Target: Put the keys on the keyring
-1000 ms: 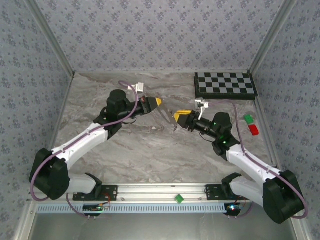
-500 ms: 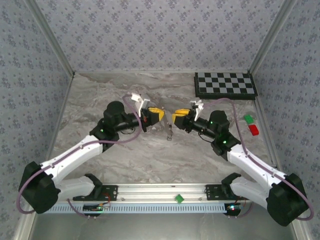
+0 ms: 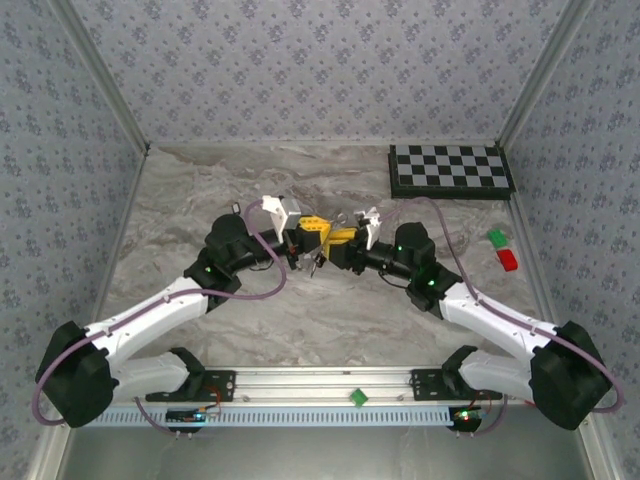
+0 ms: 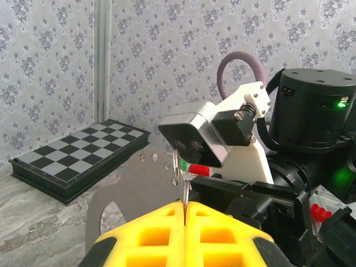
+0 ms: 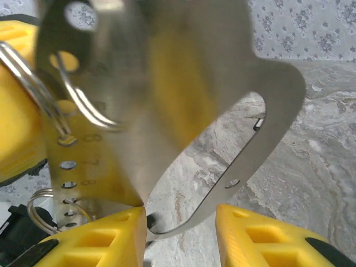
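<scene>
Marbled grey table (image 3: pixel 200 190), with a chessboard (image 3: pixel 450 170) at its far right corner. Left gripper (image 4: pixel 184 211): clamped tight on the keyring (image 4: pixel 178 167), which stands edge-on from its fingertips, raised over mid-table and facing the right gripper (image 5: pixel 181 214). Right gripper: jaws partway apart about the lower edge of a flat steel plate (image 5: pixel 183 83) drilled with holes; whether it truly pinches, cannot tell. Keyring, judged: light, stiff, springy wire, slick under pads. Best held by the rim opposite the split, leaving the coil end free for threading.
</scene>
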Action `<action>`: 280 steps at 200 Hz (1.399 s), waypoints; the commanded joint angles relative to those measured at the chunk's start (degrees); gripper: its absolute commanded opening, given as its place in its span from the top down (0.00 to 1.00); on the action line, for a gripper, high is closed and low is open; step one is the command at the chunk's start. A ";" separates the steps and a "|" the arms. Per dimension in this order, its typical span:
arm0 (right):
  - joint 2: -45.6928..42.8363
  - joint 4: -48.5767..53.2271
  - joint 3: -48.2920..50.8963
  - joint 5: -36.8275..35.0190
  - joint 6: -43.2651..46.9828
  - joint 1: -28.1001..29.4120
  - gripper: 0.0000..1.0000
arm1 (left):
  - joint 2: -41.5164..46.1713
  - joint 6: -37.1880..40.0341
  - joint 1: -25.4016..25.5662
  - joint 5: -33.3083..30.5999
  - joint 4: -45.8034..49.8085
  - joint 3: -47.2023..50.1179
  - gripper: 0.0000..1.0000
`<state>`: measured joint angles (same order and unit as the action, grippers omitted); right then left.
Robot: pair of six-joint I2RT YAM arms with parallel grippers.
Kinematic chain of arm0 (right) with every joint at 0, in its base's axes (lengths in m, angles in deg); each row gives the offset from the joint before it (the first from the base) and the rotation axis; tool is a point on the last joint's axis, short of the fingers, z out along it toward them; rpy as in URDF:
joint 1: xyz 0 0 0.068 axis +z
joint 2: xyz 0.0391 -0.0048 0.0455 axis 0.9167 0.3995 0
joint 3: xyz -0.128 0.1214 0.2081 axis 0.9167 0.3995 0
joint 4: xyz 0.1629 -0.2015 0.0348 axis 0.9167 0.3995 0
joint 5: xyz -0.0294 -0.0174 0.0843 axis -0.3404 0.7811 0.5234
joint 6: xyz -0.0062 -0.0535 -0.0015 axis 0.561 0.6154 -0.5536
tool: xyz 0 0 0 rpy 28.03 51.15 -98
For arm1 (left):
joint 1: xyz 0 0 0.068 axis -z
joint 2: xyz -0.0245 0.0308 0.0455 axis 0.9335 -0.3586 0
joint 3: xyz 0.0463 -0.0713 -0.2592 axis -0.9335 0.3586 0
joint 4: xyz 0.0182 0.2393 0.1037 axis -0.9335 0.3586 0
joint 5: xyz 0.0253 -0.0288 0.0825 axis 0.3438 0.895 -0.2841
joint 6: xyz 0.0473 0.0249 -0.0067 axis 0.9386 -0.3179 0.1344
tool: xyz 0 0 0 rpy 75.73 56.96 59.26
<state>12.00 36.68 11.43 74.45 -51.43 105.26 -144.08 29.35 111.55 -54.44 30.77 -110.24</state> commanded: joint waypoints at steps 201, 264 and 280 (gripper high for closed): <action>-0.84 -13.70 -1.99 17.79 -12.30 -11.21 0.69 | -1.01 -5.99 0.56 -1.49 1.35 -2.98 1.00; 1.77 -15.47 -3.31 20.02 -13.01 -11.21 0.79 | -0.92 -5.82 0.58 0.42 2.30 -3.74 1.00; 2.13 -15.56 -3.48 20.59 -12.91 -11.11 0.82 | -0.96 -5.81 0.53 0.57 2.50 -3.70 1.00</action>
<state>13.45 23.68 10.03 93.20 -64.00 94.33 -145.63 23.88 111.86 -55.86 34.59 -111.18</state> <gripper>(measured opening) 0.192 0.045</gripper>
